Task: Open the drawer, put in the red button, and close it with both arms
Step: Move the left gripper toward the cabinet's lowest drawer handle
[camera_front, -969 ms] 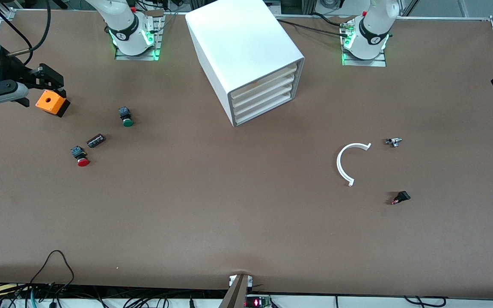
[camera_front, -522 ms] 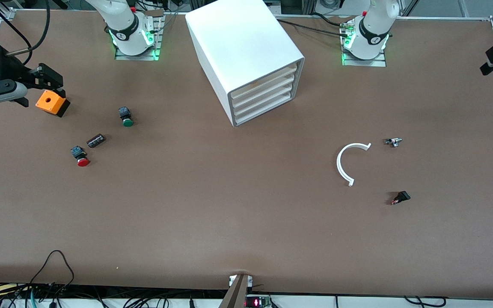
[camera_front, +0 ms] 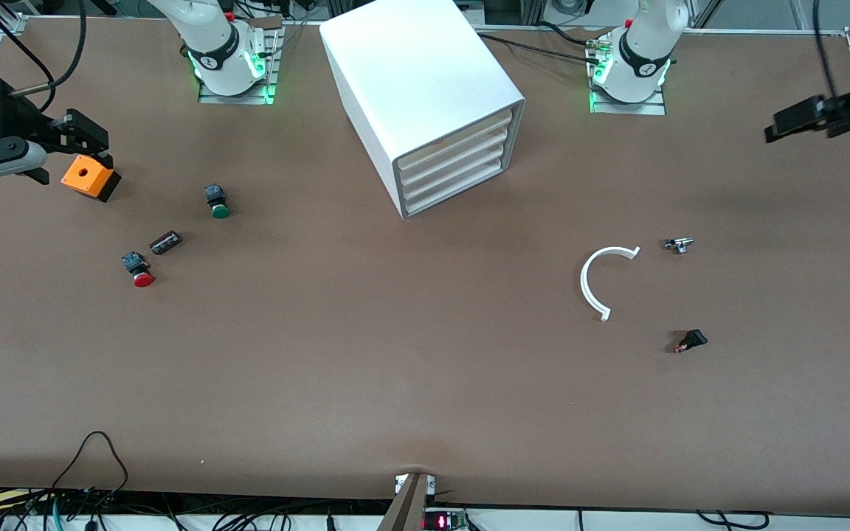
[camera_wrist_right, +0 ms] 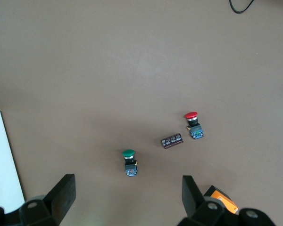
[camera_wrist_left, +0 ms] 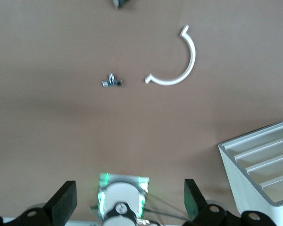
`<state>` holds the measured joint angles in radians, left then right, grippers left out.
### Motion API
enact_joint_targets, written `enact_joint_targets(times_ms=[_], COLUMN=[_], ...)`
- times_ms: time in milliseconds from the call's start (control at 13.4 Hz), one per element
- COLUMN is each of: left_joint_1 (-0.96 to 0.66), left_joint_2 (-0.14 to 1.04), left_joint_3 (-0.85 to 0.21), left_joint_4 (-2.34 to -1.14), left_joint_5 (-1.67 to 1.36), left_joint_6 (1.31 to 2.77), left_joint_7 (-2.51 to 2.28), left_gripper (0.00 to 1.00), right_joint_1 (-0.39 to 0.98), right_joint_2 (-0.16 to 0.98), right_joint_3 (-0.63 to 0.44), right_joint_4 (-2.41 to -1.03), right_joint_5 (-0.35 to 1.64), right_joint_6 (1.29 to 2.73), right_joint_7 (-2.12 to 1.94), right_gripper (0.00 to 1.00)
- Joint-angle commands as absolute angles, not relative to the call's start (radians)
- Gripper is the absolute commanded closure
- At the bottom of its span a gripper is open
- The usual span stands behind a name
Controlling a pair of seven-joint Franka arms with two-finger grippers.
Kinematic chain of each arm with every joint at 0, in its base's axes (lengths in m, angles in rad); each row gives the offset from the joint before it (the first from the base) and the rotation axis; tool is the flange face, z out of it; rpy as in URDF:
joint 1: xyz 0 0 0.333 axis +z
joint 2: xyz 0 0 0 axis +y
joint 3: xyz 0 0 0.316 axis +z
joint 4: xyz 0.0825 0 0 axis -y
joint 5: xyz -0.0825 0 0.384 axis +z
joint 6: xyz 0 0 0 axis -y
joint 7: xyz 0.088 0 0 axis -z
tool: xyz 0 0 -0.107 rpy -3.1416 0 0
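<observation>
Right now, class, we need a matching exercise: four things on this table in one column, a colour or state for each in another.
1. drawer
2. button nearest the front camera
3. button beside the cabinet's end
4. cube with a hole

A. orange
B. shut
C. red cap
D. green cap

Pairs: 1-B, 2-C, 3-D, 4-A

- The left gripper (camera_front: 794, 125) is smeared with motion at the front view's edge, its arm cut off there.
- The orange cube (camera_wrist_right: 222, 200) shows only a corner past a right-gripper fingertip (camera_wrist_right: 191, 190) in the right wrist view.
- The small black part (camera_wrist_left: 119, 3) is clipped by the left wrist frame.
- The cabinet (camera_wrist_left: 262, 165) is cut off there too; its drawers' insides are hidden.
</observation>
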<state>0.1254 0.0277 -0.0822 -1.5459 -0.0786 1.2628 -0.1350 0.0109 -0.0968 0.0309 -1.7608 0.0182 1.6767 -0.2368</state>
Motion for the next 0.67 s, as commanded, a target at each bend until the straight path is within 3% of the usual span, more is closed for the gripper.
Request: enact_joint_targets(times_ms=[0, 522, 596], left_joint_1=[0.120, 0.031, 0.012], left_joint_2=[0.127, 0.348, 0.369], left_joint_3=[-0.145, -0.179, -0.179], left_joint_4=[-1.525, -1.503, -1.502], left_joint_5=[-0.089, -0.316, -0.331], left_joint_6=[1.213, 1.270, 1.275], left_joint_7=[-0.271, -0.350, -0.313], left_gripper=[0.01, 0.09, 0.15], right_joint_1=[0.005, 0.005, 0.005], right_joint_2=[-0.081, -0.074, -0.074], right_joint_3=[0.038, 0.038, 0.038], right_joint_4=[-1.733, -1.732, -1.732], right_joint_5=[0.026, 0.026, 0.026], right_joint_6=[1.666, 1.671, 1.671], right_joint_7=[-0.239, -0.239, -0.239], right_gripper=[0.00, 0.00, 0.00])
